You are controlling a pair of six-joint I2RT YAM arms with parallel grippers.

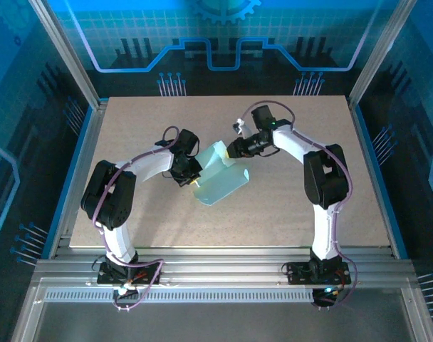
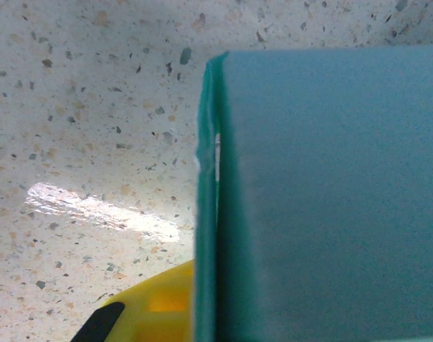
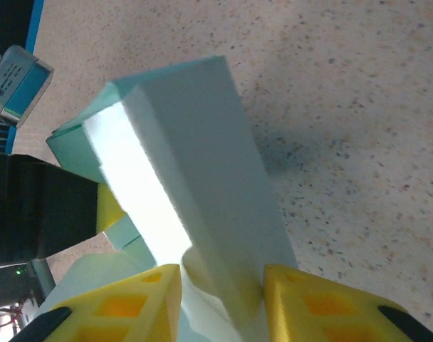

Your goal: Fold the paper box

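Sitting near the middle of the desk (image 1: 295,206), the box (image 1: 221,179) is a pale mint, partly folded shell that lies slantwise between the two tools, one end toward each. The left tool (image 1: 190,173) meets its left end and is closed on a thin wall of card there. The right tool (image 1: 234,147) meets its upper right end, where its fingers stand a little apart with a folded ridge of the box filling the gap and touching both, so it is clamped on that end. From above, both arms bend inward to the box, but the fingers themselves are too small to read. The left wrist view adds the near detail: a flat teal panel covers the right side, its doubled edge runs straight up and down, and one yellow finger (image 2: 156,308) sits just beside that edge at the bottom, with speckled desk to the left. The right wrist view shows two yellow fingers (image 3: 131,308) on either side of the long ridge, which runs up and left, brightly lit along one face, with the other tool's black body and a yellow finger at the left, beside the ridge. A soft shadow lies on the desk to the right of the ridge.
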